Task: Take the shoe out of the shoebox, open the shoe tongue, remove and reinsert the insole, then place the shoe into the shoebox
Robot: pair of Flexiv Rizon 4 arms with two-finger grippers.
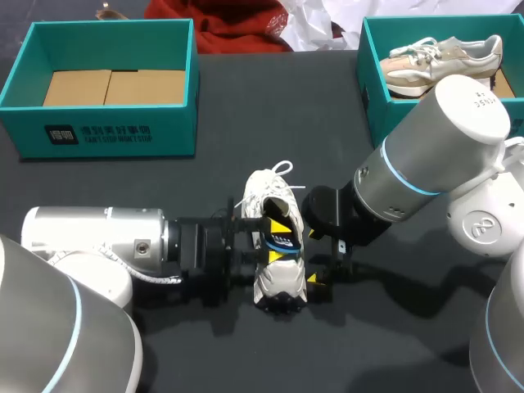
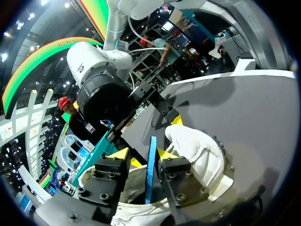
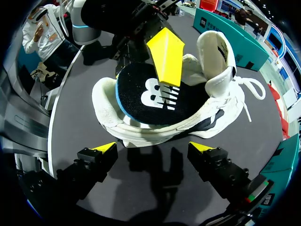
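Observation:
A white shoe [image 1: 276, 282] stands upright on its sole at the middle of the dark table. Its black insole [image 3: 155, 99] with a blue edge sticks half out of the shoe's mouth. My left gripper [image 1: 278, 241] reaches into that mouth from the left. In the left wrist view the insole [image 2: 150, 165] stands edge-on between its fingers, with a gap on one side, so the left gripper [image 2: 143, 155] is open. My right gripper [image 3: 154, 148] is wide open and empty, hovering just short of the shoe's right side [image 3: 141, 134].
A teal shoebox [image 1: 98, 135] with a cardboard floor stands at the back left. Another teal box [image 1: 370, 82] at the back right holds a beige shoe [image 1: 442, 57]. Red cloth [image 1: 229, 24] and white paper [image 1: 315, 20] lie at the back edge.

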